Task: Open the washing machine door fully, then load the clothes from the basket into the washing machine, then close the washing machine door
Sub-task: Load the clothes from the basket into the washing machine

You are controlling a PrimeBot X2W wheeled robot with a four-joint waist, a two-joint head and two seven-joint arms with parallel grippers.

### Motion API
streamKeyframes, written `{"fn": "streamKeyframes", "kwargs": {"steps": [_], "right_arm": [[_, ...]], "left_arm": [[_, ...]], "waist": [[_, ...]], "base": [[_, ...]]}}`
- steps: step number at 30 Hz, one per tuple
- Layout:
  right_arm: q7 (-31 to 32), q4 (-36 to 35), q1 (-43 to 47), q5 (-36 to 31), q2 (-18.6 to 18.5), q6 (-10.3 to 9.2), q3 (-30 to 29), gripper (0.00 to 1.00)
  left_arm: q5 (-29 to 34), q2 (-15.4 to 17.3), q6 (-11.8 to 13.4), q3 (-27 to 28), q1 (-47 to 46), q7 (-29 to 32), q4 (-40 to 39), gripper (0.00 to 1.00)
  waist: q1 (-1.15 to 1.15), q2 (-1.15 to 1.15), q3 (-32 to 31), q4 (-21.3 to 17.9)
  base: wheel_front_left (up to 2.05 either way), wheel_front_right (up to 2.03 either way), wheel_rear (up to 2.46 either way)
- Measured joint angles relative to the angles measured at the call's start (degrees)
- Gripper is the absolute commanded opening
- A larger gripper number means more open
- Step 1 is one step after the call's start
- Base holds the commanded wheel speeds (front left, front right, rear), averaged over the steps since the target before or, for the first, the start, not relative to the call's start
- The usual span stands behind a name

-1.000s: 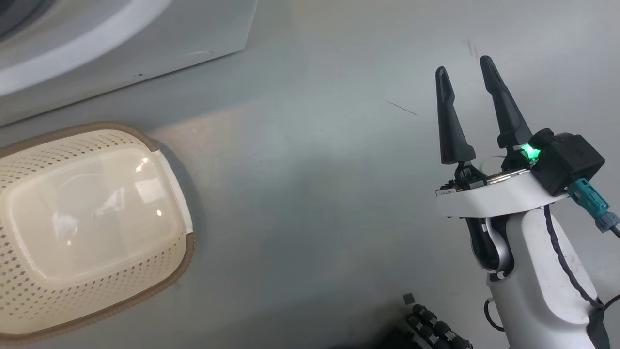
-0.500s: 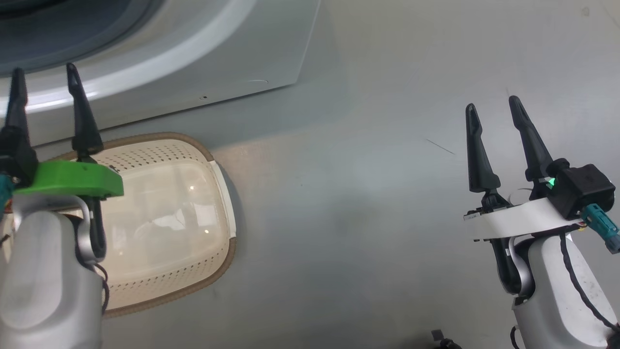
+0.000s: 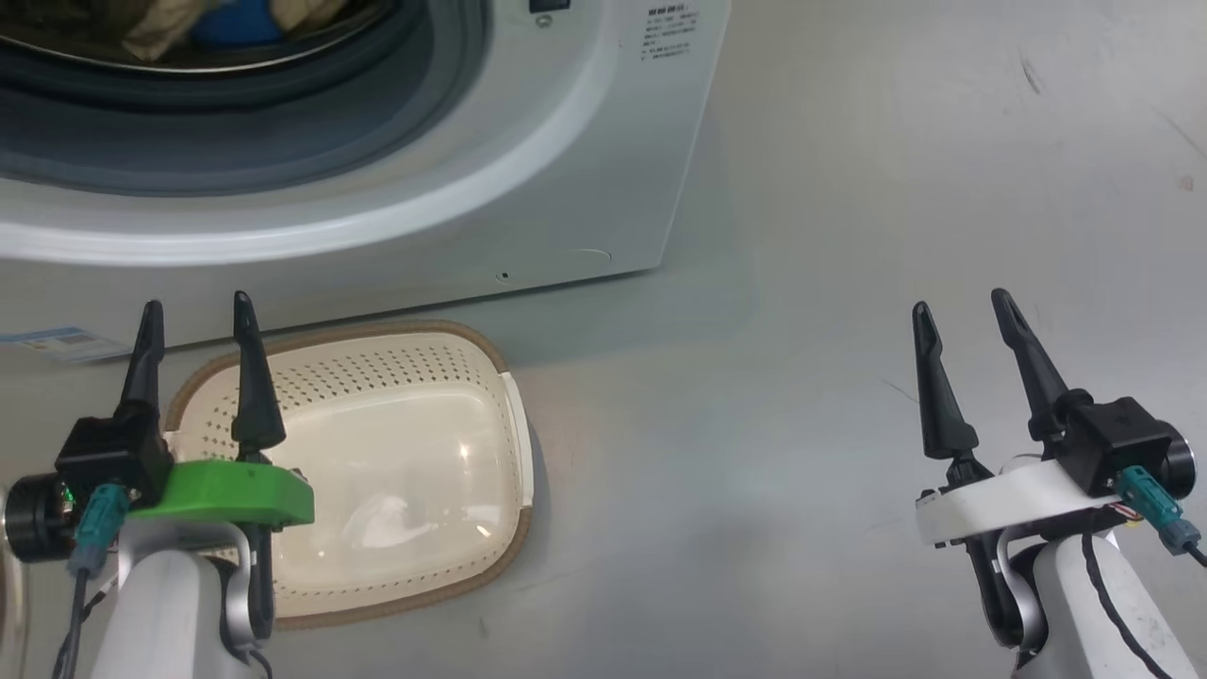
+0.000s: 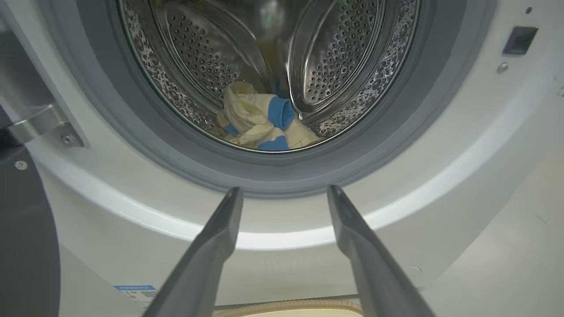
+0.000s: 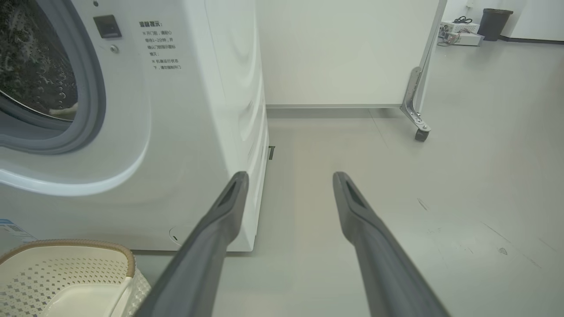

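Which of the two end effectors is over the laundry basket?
The left end effector, on the green bracket: its fingers cross the basket rim in the head view. The right end effector hangs over bare floor, apart from it.

Left gripper (image 4: 284, 190) is seen with fingers spread wide, nothing held, pointed at the washing machine (image 4: 484, 132). The clothes (image 4: 260, 121), cream with blue bits, are bunched low in the steel drum (image 4: 335, 48). The door (image 4: 26, 242) is swung out at the left, and the basket (image 4: 286, 305) rim is just caught at the bottom edge.
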Motion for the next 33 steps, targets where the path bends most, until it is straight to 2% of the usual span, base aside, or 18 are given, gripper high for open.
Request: {"fn": "streamKeyframes", "kwargs": {"steps": [15,25,33], "right_arm": [[0.0,1.14,6.64,-0.47,0.3,-0.47,0.6,1.0],[0.0,1.09,10.22,-0.77,0.59,-0.48,1.99,1.0],[0.0,0.6,11.34,-0.94,0.59,-0.49,2.33,1.0]], "left_arm": [[0.54,0.03,-0.55,-1.38,13.02,0.0,-4.77,1.0],[0.62,0.14,-0.65,-2.05,18.85,0.0,-6.51,1.0],[0.59,0.18,-0.65,-2.04,21.71,0.0,-7.82,1.0]], "waist": [[0.0,0.0,-12.52,4.42],[0.0,0.0,-18.75,5.24],[0.0,0.0,-21.36,5.02]], "base": [[0.0,0.0,0.0],[0.0,0.0,0.0],[0.0,0.0,0.0]]}}
